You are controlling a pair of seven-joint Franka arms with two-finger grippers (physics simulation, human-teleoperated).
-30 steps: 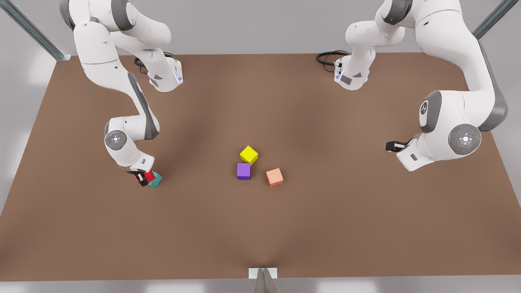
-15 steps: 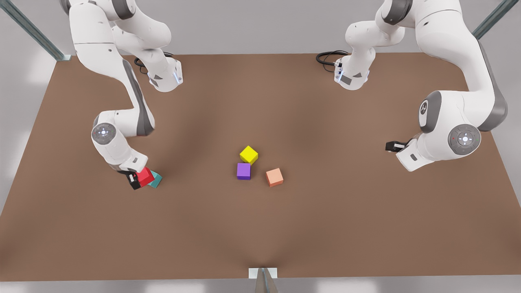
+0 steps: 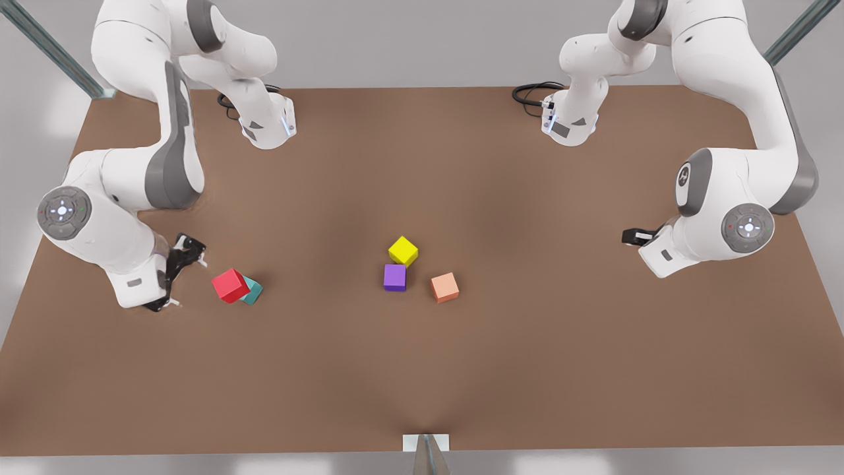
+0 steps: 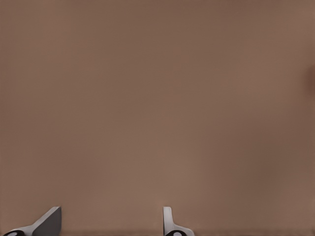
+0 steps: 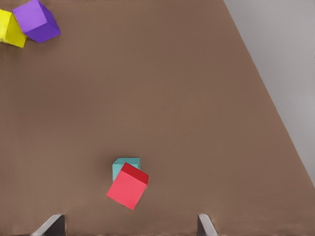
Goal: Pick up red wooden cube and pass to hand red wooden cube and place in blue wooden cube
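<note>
The small red wooden cube (image 3: 230, 285) rests askew atop the teal-blue wooden cube (image 3: 252, 291), just beside the released right end effector (image 3: 177, 272). Being off-centre, it could topple. The left end effector (image 3: 634, 236) waits, spread.

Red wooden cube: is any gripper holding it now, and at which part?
Nothing is held. The red wooden cube rests on the blue wooden cube, free. The right gripper is open beside it; the left gripper, open, waits far away.

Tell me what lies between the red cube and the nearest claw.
Only bare table, by the front view, separates the red cube from the open right claw. The left claw waits far off, open.
</note>
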